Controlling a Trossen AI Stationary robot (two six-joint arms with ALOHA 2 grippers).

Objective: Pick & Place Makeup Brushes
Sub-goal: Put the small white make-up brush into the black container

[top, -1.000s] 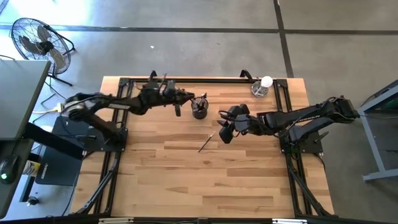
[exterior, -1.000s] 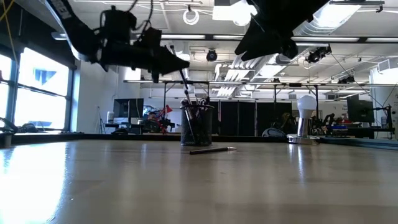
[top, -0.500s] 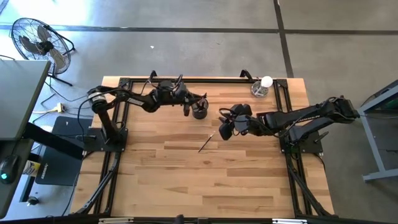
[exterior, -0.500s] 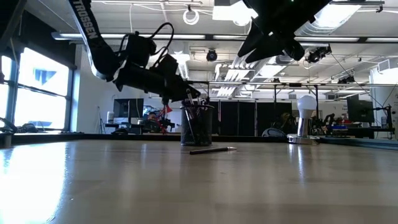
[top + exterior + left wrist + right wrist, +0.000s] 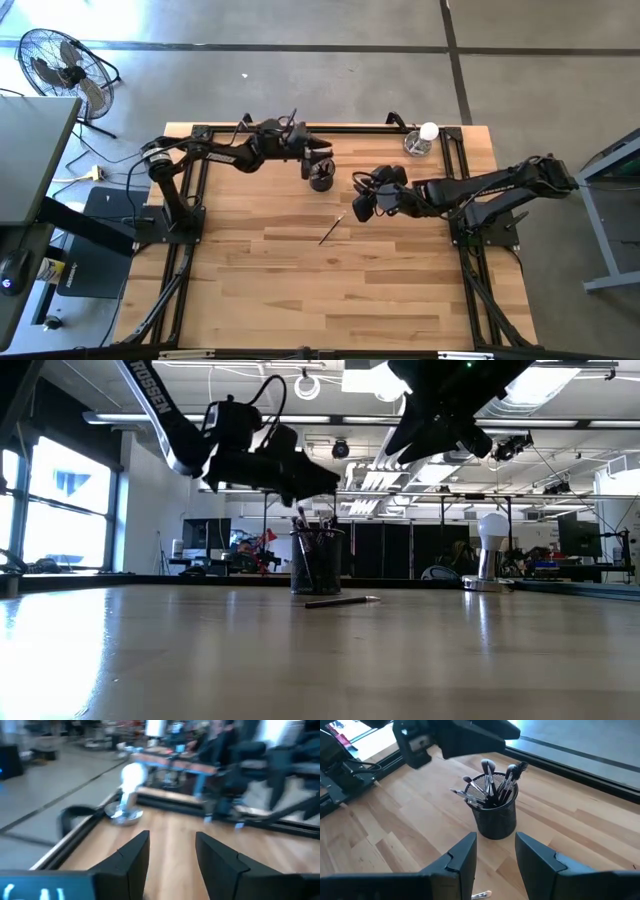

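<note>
Makeup brushes [image 5: 492, 785]; left end effector [image 5: 170, 852] empty, agape.

A cup [image 5: 320, 178] stands on the table [image 5: 300, 290], toward the far edge and near its middle, with a bunch of brushes [image 5: 492, 785] upright inside it. One brush [image 5: 331, 229] lies flat on the table in front of the cup, nearer the front edge. The left gripper [image 5: 318, 154] hangs just above the cup. The right gripper [image 5: 362, 205] hovers just right of the cup, above the table. A white-headed object on a shiny base sits in the far right corner.
</note>
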